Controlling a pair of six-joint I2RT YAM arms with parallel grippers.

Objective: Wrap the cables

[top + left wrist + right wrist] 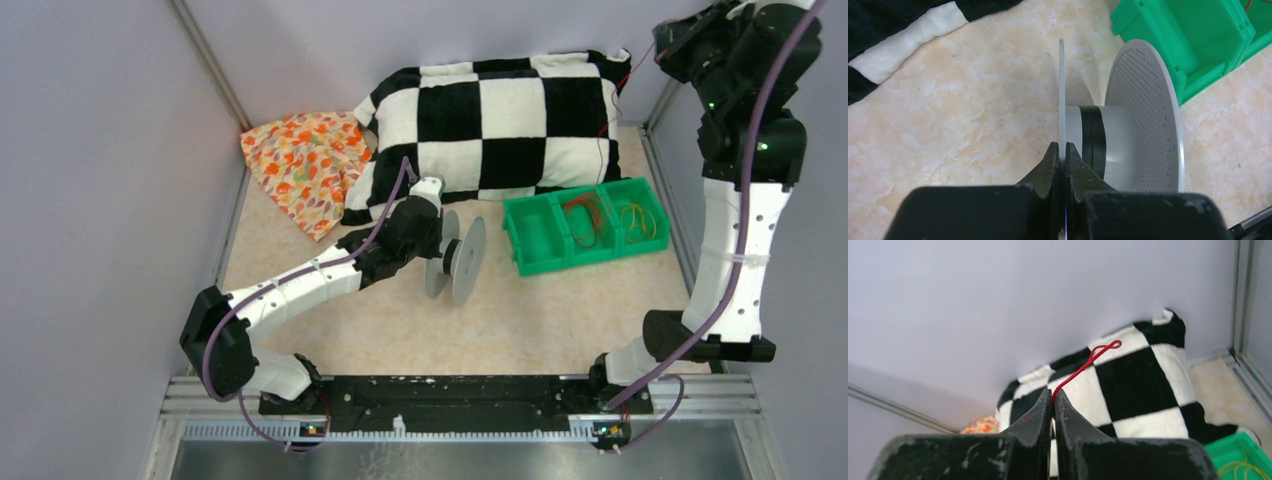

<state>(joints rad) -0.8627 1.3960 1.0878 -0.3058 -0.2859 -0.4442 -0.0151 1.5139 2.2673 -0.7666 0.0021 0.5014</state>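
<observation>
Left gripper (1061, 147) is clenched tight on the thin near flange of the grey plastic spool (462, 260), which stands on edge at the middle of the beige marbled table (560, 320). A black band (1093, 140) rings the spool's core.

Up at 1 o'clock in the top view, the right gripper (1053, 395) hangs high in the air, jaws pinched on 1 thread-thin red cable (1083, 367). Its free end curls into a small loop, and the rest seems to trail down past the black-and-white checkered pillow (500, 120).

At 3 o'clock from the spool sits the green plastic bin (540, 262) with 3 compartments. Reddish-brown cables (585, 215) lie coiled in the middle one, yellow cables (638, 220) in the right one.

An orange patterned cloth (305, 165) lies at 10 o'clock, touching the pillow.
</observation>
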